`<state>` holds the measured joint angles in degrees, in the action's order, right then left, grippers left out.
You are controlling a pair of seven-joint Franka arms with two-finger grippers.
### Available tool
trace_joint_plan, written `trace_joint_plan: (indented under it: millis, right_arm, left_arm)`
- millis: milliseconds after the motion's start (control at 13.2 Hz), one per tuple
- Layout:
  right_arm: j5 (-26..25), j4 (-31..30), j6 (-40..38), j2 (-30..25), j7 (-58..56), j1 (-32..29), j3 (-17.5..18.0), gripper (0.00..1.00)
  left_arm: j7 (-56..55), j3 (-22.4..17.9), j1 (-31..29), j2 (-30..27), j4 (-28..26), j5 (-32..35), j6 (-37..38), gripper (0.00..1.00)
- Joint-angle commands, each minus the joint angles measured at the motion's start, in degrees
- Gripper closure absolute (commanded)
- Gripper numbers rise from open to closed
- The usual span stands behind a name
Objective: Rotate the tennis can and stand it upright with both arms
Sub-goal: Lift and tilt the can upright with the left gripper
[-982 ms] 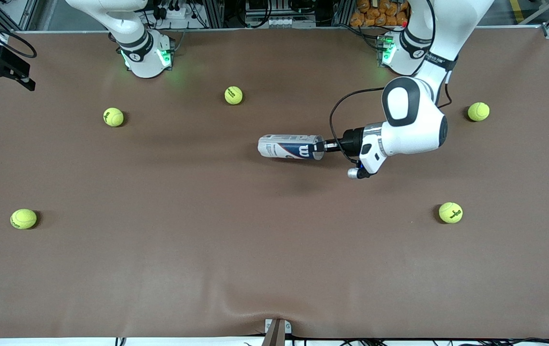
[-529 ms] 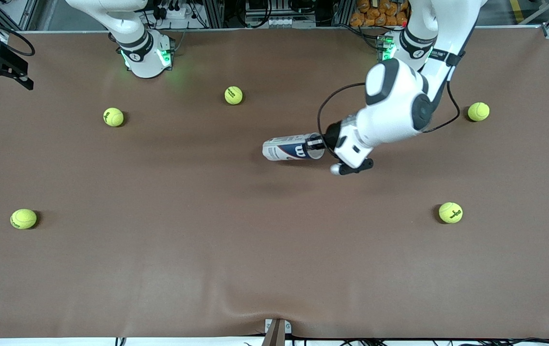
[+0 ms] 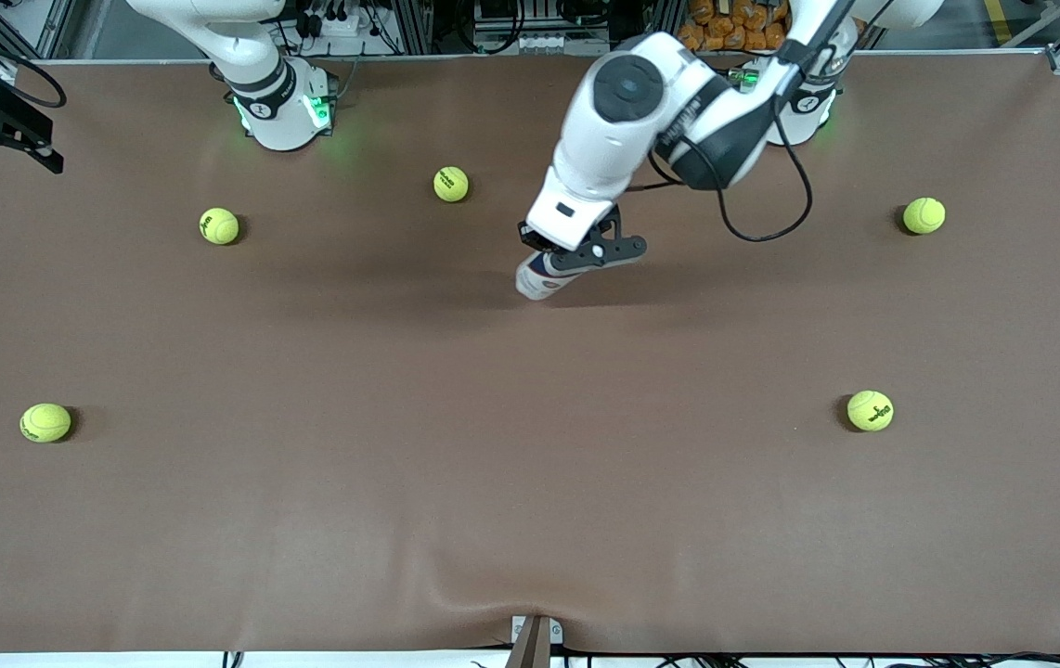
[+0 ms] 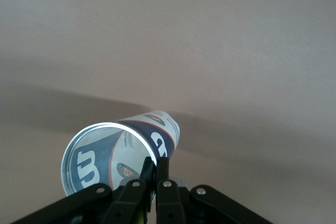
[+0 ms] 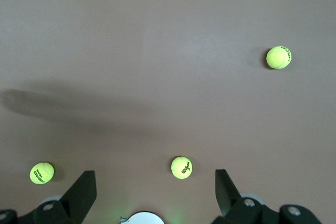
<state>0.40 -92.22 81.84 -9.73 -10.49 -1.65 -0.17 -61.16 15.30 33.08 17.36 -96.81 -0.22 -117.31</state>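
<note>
The tennis can (image 3: pixel 536 277) stands steeply tilted near the table's middle. Its closed end rests on the brown mat and its open silver rim is raised. My left gripper (image 3: pixel 563 263) is over it, shut on the can's rim, and the wrist hides most of the can. In the left wrist view the can (image 4: pixel 110 156) shows its open mouth and blue label, and my left gripper (image 4: pixel 156 167) pinches the rim wall with one finger inside and one outside. My right gripper (image 5: pixel 154 178) is open and empty, high above its own base, at the left edge of the front view.
Several yellow-green tennis balls lie about the mat: two near the right arm's base (image 3: pixel 451 184) (image 3: pixel 219 225), one near the left arm's base (image 3: pixel 924 215), two nearer the front camera (image 3: pixel 870 410) (image 3: pixel 45 422). My black right gripper hangs over the table's edge.
My left arm has swung up and over toward the right arm's end, raising the rim end. The can went from lying flat to steeply tilted. The right arm has not moved.
</note>
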Motion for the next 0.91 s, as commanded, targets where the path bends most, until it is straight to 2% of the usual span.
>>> trace_joint_plan:
  millis: [0,151,302,453,604,831]
  right_arm:
    - [0.7,-0.1,-0.5,-0.8,-0.8,-1.0,0.4,0.00]
    - [0.7,-0.1,-0.6,-0.8,-0.8,-1.0,0.5,0.00]
    - [0.7,-0.1,-0.6,-0.8,-0.8,-1.0,0.5,0.00]
    - [0.7,0.0,-0.5,-0.8,-0.8,-0.9,0.5,0.00]
    - [0.7,0.0,-0.6,-0.8,-0.8,-0.9,0.5,0.00]
    - [0.8,0.0,-0.5,-0.7,-0.8,-0.9,0.5,0.00]
  left_arm:
    - [-3.3,-0.4,1.9,2.5,6.0,5.3,5.9,1.00]
    - [-3.7,-0.8,2.3,2.6,6.1,5.5,6.4,1.00]
    - [-6.5,-0.8,5.7,4.6,6.1,11.3,6.4,1.00]
    - [-12.6,-1.1,8.8,8.5,9.3,15.9,7.1,1.00]
    - [-13.5,-1.1,10.0,10.1,11.7,16.0,8.3,1.00]
    - [-15.7,-1.1,10.5,10.9,11.7,16.3,8.3,1.00]
